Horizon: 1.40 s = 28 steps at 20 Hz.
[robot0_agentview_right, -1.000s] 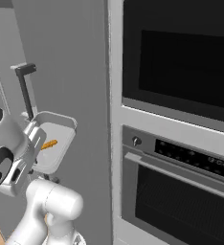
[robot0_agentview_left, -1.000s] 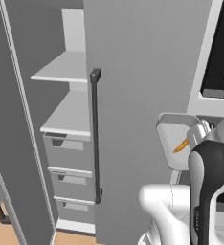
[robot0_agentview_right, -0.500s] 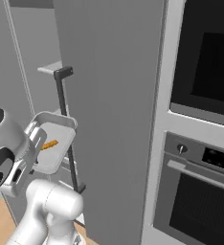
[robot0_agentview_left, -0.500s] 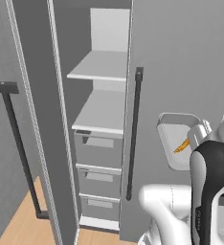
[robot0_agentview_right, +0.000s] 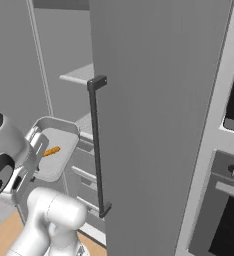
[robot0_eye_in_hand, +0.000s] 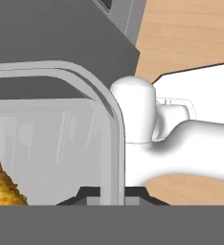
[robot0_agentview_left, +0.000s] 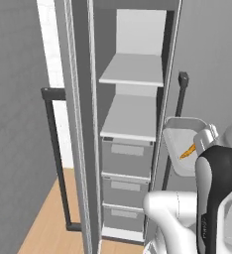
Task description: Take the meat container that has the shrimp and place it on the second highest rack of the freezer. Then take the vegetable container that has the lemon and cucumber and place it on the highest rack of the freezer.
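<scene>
Pincer [robot0_agentview_left: 205, 143]: clamped on the rim of the meat container [robot0_agentview_left: 182, 145], shrimp [robot0_agentview_left: 188, 150] inside.
Second highest rack [robot0_agentview_left: 128, 119]: ahead-left of the pincer, slightly higher, inside the open freezer [robot0_agentview_left: 133, 64].

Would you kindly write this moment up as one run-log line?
phase: carrying | fingers: shut on container rim | load: shrimp inside | freezer: door open, two shelves bare | placement: not yet done

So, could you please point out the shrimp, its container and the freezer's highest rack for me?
shrimp [robot0_agentview_left: 188, 151], left base view, middle of the orange piece.
container [robot0_agentview_right: 64, 124], right base view, upper rim.
highest rack [robot0_agentview_left: 134, 69], left base view, flat top surface.
</scene>
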### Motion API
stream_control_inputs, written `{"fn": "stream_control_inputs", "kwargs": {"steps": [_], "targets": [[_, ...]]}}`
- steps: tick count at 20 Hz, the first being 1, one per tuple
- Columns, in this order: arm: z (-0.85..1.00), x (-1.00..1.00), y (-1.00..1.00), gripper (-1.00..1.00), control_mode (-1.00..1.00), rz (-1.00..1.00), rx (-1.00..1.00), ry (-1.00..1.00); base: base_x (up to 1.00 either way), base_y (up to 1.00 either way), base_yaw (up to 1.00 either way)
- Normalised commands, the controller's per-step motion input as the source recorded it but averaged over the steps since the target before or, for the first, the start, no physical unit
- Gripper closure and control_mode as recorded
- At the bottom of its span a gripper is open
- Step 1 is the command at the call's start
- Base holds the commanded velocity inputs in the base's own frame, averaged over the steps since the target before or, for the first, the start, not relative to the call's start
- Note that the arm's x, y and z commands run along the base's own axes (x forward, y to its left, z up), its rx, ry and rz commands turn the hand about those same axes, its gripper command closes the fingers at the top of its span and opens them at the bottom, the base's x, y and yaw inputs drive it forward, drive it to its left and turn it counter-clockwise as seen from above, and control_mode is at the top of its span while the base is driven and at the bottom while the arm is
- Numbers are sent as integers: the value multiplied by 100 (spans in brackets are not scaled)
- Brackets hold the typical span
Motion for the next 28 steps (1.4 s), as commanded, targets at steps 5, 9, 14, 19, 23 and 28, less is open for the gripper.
{"fn": "stream_control_inputs", "kwargs": {"steps": [5, 9, 14, 19, 23, 28], "targets": [[0, 0, 0, 100, 100, 0, 0, 0, 0, 34, 0], [0, 0, 0, 100, 100, 0, 0, 0, 12, 29, -4], [0, 0, 0, 100, 100, 0, 0, 0, 41, 27, -9], [0, 0, 0, 100, 100, 0, 0, 0, 51, 25, -17], [0, 0, 0, 100, 100, 0, 0, 0, 54, 6, -20], [0, 0, 0, 100, 100, 0, 0, 0, 58, 0, -13]]}}
